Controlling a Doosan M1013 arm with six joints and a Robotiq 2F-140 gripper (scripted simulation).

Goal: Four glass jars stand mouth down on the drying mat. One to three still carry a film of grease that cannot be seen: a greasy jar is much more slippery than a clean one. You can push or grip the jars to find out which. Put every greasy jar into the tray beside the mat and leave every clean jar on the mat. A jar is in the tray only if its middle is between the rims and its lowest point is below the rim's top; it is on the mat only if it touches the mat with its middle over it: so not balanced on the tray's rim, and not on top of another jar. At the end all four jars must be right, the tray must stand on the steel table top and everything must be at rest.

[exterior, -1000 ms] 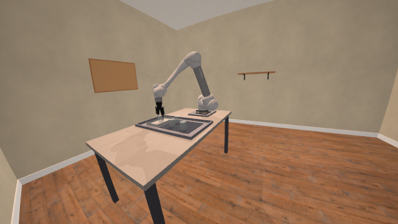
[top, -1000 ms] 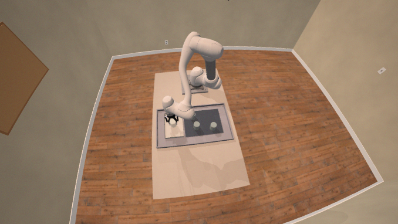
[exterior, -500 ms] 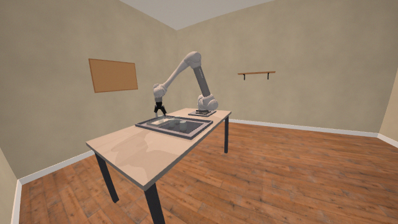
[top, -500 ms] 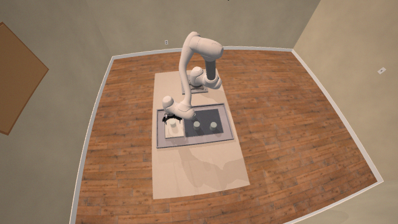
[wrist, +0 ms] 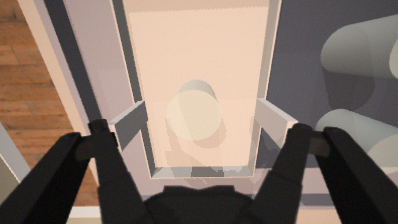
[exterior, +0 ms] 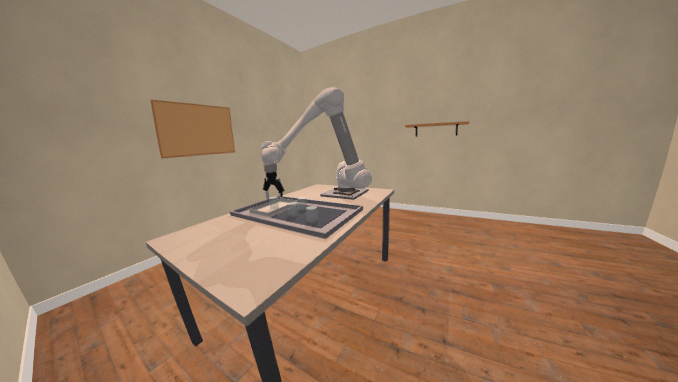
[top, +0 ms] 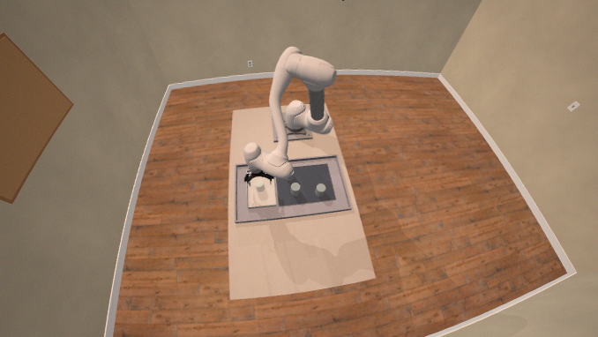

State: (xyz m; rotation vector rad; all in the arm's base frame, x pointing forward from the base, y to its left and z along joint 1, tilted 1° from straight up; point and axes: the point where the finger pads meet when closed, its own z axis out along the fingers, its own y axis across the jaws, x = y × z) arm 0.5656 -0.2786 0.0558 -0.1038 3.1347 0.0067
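The jaws stand spread at nine and three o'clock around the jar in the tray, probably to leave it there as greasy.

The rounded, off-white arm has a dark grey link.

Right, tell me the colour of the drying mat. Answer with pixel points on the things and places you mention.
The drying mat [top: 306, 174] [wrist: 300, 30] is plain dark slate grey, seen best in the top view.
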